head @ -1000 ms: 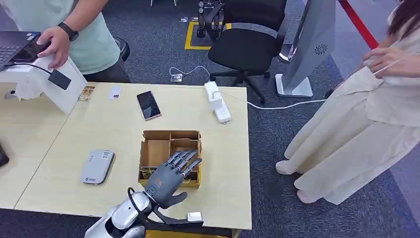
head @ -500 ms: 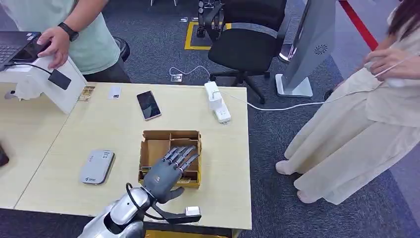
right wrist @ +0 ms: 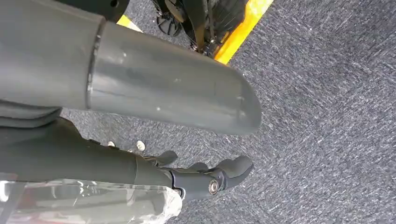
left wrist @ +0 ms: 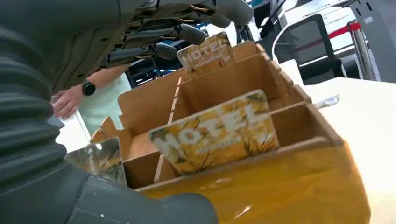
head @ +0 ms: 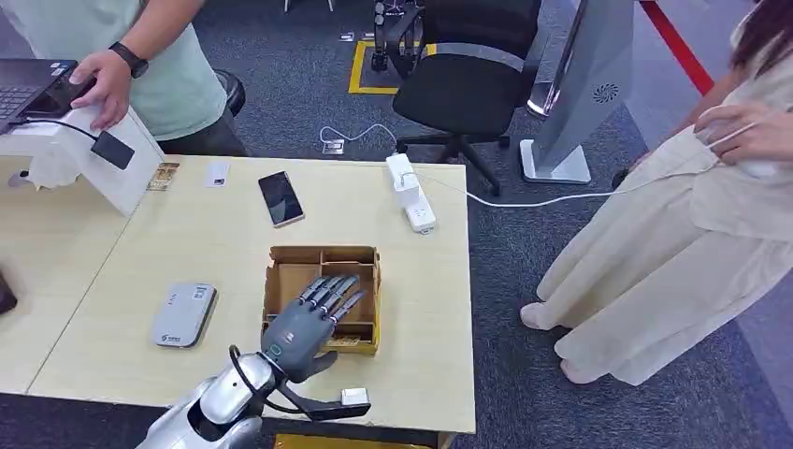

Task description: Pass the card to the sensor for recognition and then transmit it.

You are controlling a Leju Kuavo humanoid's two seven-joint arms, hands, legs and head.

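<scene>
Comparing with the frame one second earlier, the left hand has moved toward 9 o'clock over the box; its fingertips now lie over the middle compartments instead of the 3 o'clock side. It is released, fingers spread, holding nothing, poised above the near row. The right hand hangs over the carpet, fingers loosely extended and empty.

Count, near to far: one box, divided into compartments; three cards seen from the left wrist; one grey sensor at 9 o'clock of the box; one phone at 11 o'clock; one power strip at 1 o'clock; two persons, one at 10 o'clock with a hand on a laptop, one at 3 o'clock.

The card is yellow and white, printed HOTEL in pale letters, with leaf-like marks. It stands tilted on edge in a near compartment, leaning on the front wall. A second card of the same print stands in a far compartment, just under the fingers. A third card lies partly hidden by the thumb.
</scene>
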